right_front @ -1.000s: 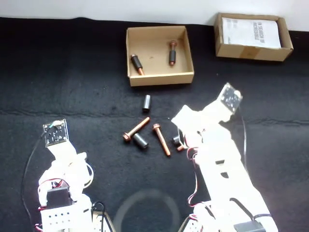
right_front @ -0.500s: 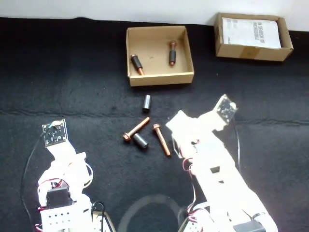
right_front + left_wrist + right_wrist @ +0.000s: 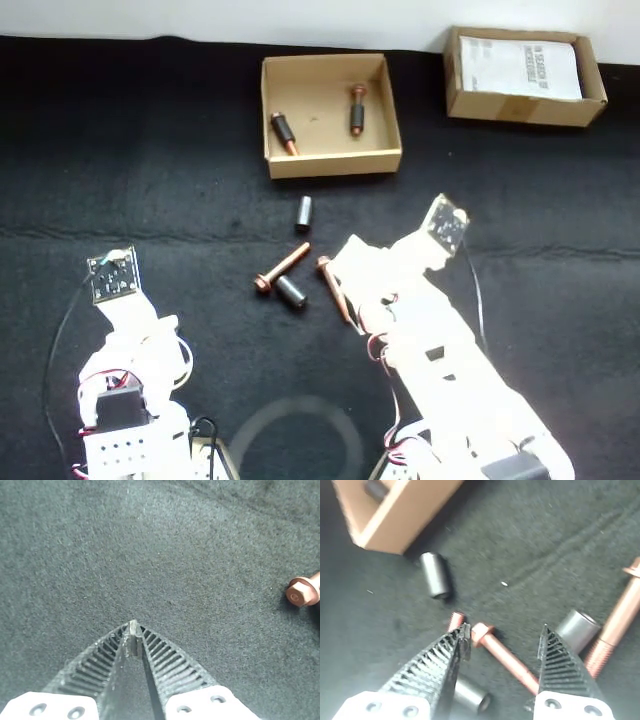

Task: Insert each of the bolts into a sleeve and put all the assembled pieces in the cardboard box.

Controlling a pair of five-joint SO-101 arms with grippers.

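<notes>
The cardboard box [image 3: 382, 100] at the back holds two bolts in sleeves [image 3: 283, 132], [image 3: 356, 110]. On the black cloth lie a loose sleeve [image 3: 303, 212], a copper bolt [image 3: 282, 267], a second sleeve [image 3: 291, 291] and another bolt [image 3: 330, 275]. My right gripper [image 3: 505, 630] is open over that bolt [image 3: 506, 656], one finger on each side of its head end. A copper tip [image 3: 456, 620] and a dark sleeve [image 3: 470, 695] show beside one finger. The left arm [image 3: 130, 330] rests at the near left, its gripper [image 3: 134, 630] shut on nothing above bare cloth.
A second cardboard box [image 3: 460, 95] with a printed sheet [image 3: 520, 65] stands at the back right. A bolt head [image 3: 302, 591] lies off to the side of the left gripper. The cloth's left half is open.
The right arm has swung left, bringing its open gripper over the bolt and covering the small piece that lay by its side. The left arm has kept still.
</notes>
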